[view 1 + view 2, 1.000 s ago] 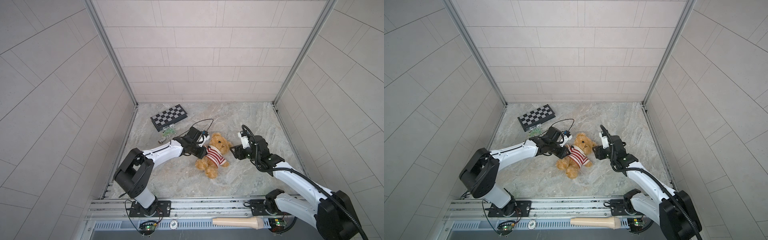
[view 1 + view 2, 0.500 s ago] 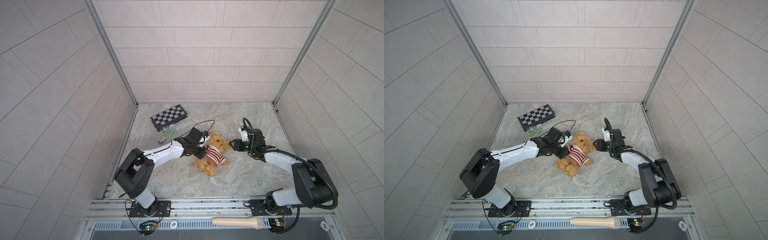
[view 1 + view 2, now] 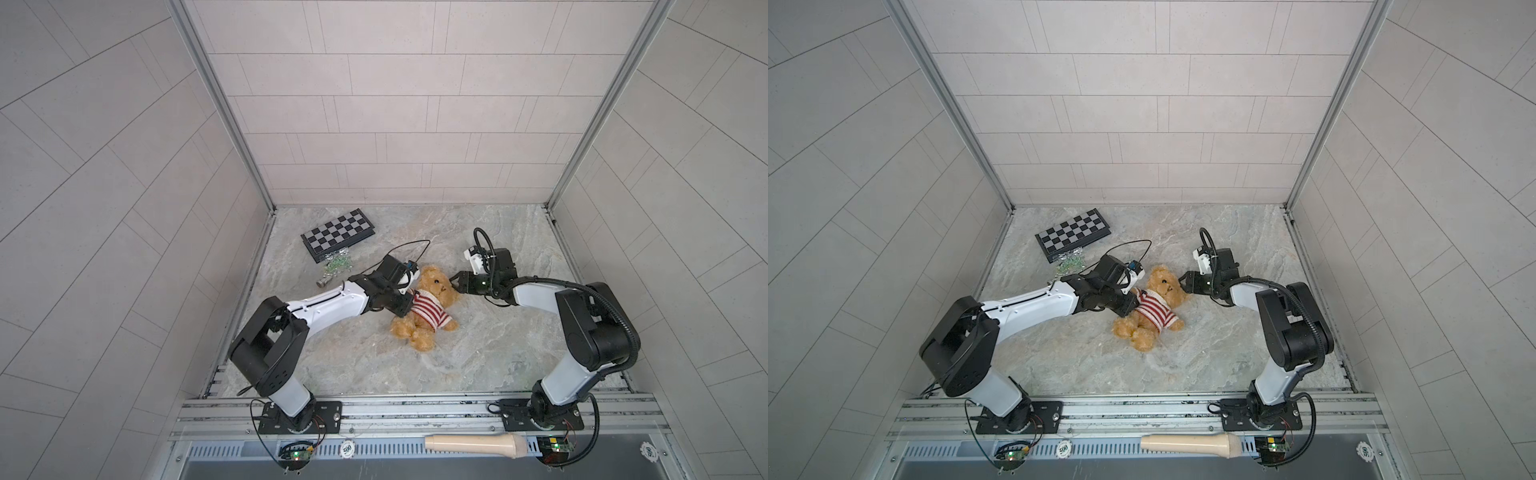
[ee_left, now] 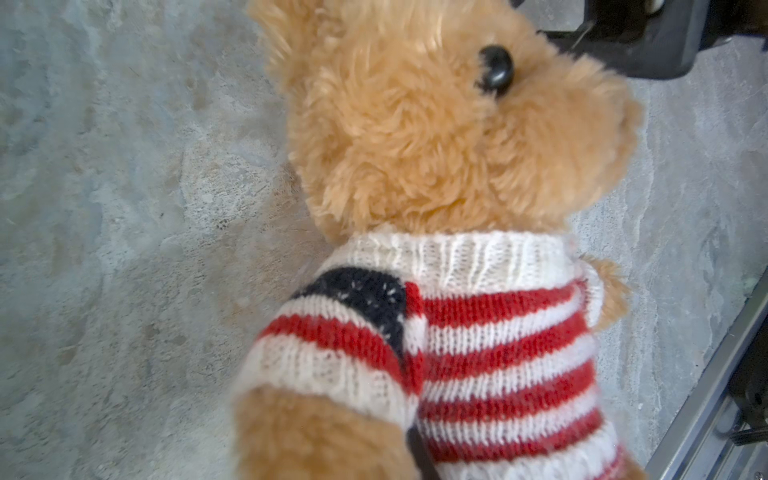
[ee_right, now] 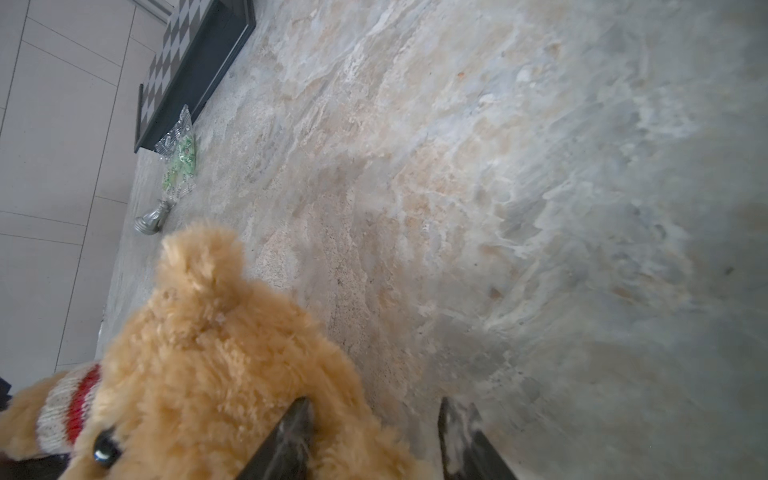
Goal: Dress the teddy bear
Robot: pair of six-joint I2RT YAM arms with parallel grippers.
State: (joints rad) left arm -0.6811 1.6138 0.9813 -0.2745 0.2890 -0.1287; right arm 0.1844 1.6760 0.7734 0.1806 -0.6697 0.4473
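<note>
The teddy bear (image 3: pixel 428 309) lies on its back on the marble-patterned bench (image 3: pixel 478 353), just below the middle of both top views. Its head points to the upper right and its legs to the lower left. It wears a red-and-white striped sweater (image 3: pixel 431 312) with a dark blue patch at the shoulder, seen in the left wrist view (image 4: pixel 365 291).

The left end effector (image 3: pixel 409 300) reaches in from the left of the frame and meets the bear at the arm on its left-hand side in the picture. In the left wrist view that sleeved arm fills the spot where the jaws sit. One dark finger (image 4: pixel 419 453) shows wedged between arm and body. The jaws look pressed together on the bear's arm.

The right end effector (image 3: pixel 456 286) comes in from the right and touches the bear's head at the ear nearest it. In the right wrist view its jaws are spread: one finger (image 5: pixel 291 436) sinks into the head fur, while the second stands over bare bench just beside the head. Some fur lies between them, but no pinch shows.

A chessboard (image 3: pixel 338 235) lies towards the upper left of the bench, well apart from the bear, with a small clear bag of green bits (image 3: pixel 337 266) just below it.
</note>
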